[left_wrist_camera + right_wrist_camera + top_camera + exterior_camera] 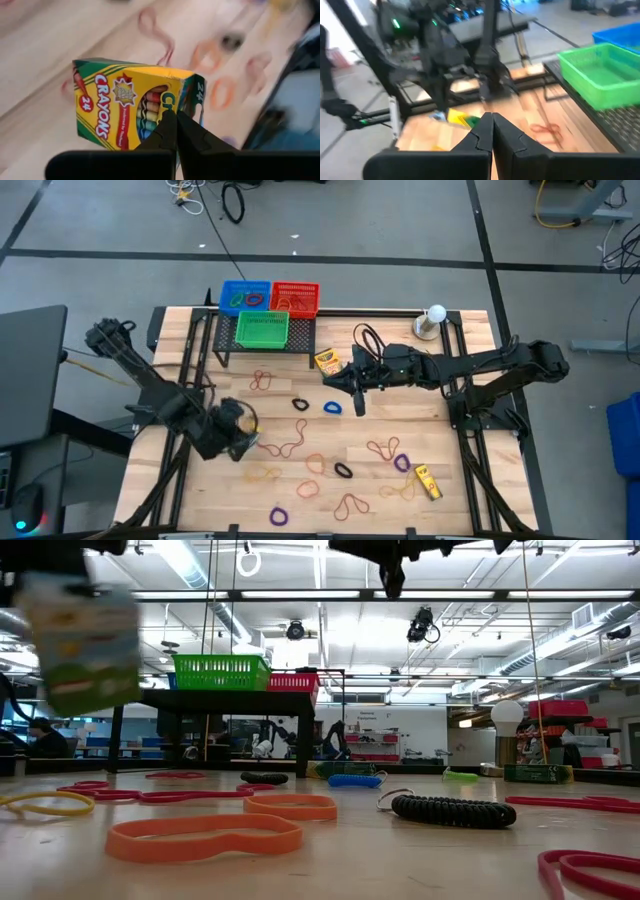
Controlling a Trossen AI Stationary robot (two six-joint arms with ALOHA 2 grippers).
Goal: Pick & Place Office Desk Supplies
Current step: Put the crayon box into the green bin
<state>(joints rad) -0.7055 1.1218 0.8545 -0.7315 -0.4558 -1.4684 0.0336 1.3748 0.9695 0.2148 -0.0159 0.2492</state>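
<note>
One crayon box (135, 112) clamped in left hand (175, 131), lifted off worktop (400, 485) (right hand (357, 402) shut, empty). Next: carry to baskets (263, 330).

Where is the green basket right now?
In the high view the green basket sits on the black rack at the table's far edge, just in front of the blue basket and red basket.

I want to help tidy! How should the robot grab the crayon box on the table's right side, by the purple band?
From straight above, pinching the crayon box across its narrow width. It lies flat and slanted, so the fingers should turn to line up with its long sides.
</note>
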